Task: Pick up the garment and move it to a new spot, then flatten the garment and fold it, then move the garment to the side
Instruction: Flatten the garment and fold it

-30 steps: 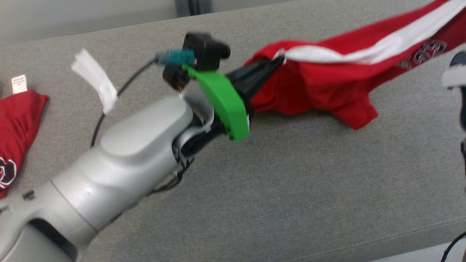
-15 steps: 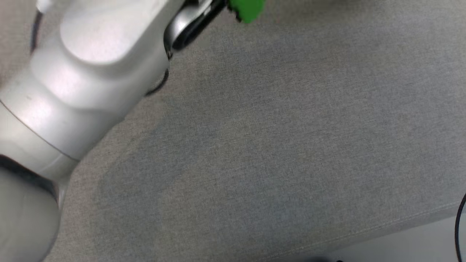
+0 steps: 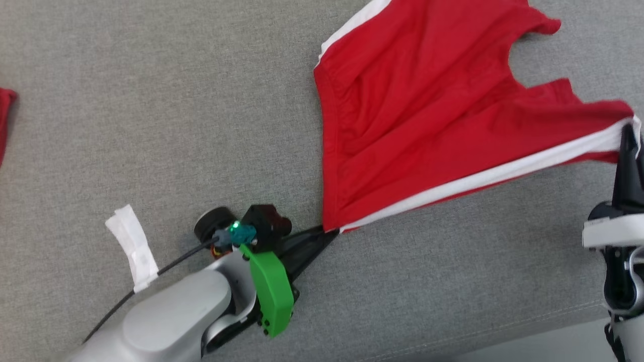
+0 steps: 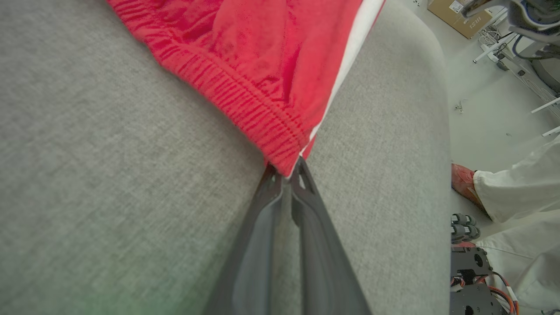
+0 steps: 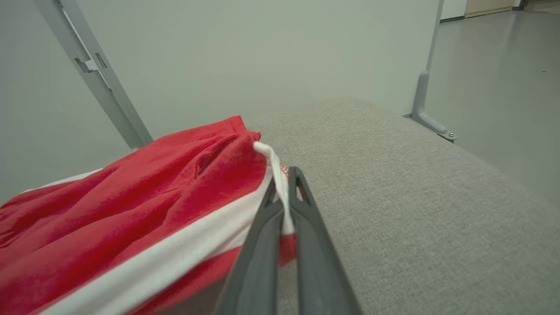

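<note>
Garment (image 3: 417, 125) lies on the cushion (image 3: 151, 100); another cloth (image 3: 4, 115) well left of it

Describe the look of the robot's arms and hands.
The left arm: smooth silver-grey shell, bright green curved plate, teal plug, black cable tagged with white tape. The right arm: white band over black parts. The left hand and right hand: two long, dark, tapering fingers each.

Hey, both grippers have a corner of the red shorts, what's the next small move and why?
Probably lower both grippers together onto the grey cushion, keeping the stretch. The left gripper is shut on the waistband corner, the right gripper on the white stripe's other end, so that edge runs taut between them while the red shorts show creases.
</note>
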### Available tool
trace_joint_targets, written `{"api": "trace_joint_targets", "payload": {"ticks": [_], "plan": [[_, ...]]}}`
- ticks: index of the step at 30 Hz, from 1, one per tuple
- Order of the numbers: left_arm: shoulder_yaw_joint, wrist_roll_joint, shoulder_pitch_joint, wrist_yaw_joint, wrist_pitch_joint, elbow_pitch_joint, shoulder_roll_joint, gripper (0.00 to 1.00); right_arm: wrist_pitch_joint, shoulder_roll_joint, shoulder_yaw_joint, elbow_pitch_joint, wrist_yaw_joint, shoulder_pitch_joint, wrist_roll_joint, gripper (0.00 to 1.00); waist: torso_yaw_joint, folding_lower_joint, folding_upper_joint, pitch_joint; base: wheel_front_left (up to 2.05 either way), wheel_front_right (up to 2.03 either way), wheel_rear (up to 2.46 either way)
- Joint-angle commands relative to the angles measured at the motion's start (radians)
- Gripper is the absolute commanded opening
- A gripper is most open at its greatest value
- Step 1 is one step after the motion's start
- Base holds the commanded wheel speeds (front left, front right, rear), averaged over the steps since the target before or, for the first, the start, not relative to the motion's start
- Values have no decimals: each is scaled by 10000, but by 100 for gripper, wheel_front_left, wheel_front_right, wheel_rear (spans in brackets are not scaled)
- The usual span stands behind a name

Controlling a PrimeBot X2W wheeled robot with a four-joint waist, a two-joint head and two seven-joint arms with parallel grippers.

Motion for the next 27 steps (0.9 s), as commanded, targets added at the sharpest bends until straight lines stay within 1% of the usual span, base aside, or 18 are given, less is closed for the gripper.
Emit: {"api": "trace_joint_targets", "payload": {"ticks": [1, 3, 7, 9, 12, 14, 15, 17, 19, 21, 23, 27], "plan": [[-99, 98, 787, -18, 160, 48, 336, 0, -33, -190, 90, -183, -18, 585, 424, 0, -158, -1, 0, -722, 0, 0, 0], [-106, 261, 1350, -19, 230, 6, 535, 0, -33, -428, 307, -319, -20, 1310, 865, 0, -156, -1, 0, -1052, 0, 0, 0], [-79, 268, 2112, -6, 140, -46, 638, 0, -33, -835, 917, -746, -20, 2546, 1673, 0, -57, -1, 0, -1674, 0, 0, 0], [-63, 221, 2347, -2, 104, -155, 702, 0, -33, -1007, 1034, -1052, -20, 3140, 1987, 0, -8, -1, 0, -1930, 0, 0, 0], [-39, 77, 2594, 14, 156, -458, 893, 0, -34, -1195, 1021, -1575, -20, 3865, 2236, 0, 74, -1, 0, -2200, 0, 0, 0], [12, -79, 2731, 101, 200, -763, 1071, 0, -34, -1311, 942, -1879, -21, 4266, 2340, 0, 123, -1, 0, -2315, 0, 0, 0], [115, -202, 2802, 207, 208, -1142, 1252, 0, -32, -1438, 877, -2109, -21, 4466, 2311, 0, 152, -1, 0, -2380, 0, 0, 0], [304, -461, 2817, 263, 118, -1497, 1306, 0, 37, -1413, 743, -2221, -21, 4365, 2367, 0, 196, -1, 0, -2424, 0, 0, 0], [526, -753, 2732, 240, 8, -1725, 1209, 0, 281, -1470, 758, -2156, -20, 3979, 2238, 0, 260, -1, 0, -2411, 0, 0, 0], [784, -1016, 2492, 171, -183, -1828, 943, 0, 539, -1414, 727, -1892, -18, 3441, 2322, 0, 342, -1, 0, -2342, 0, 0, 0], [1054, -1211, 2156, 115, -461, -1652, 588, 0, 746, -1469, 645, -1416, -18, 2791, 2237, 0, 476, -1, 0, -2214, 0, 0, 0], [1349, -1490, 1521, 38, -835, -789, -277, 0, 1099, -1559, 800, -160, -17, 1021, 2003, 0, 737, -1, 0, -1770, 0, 0, 0]]}}
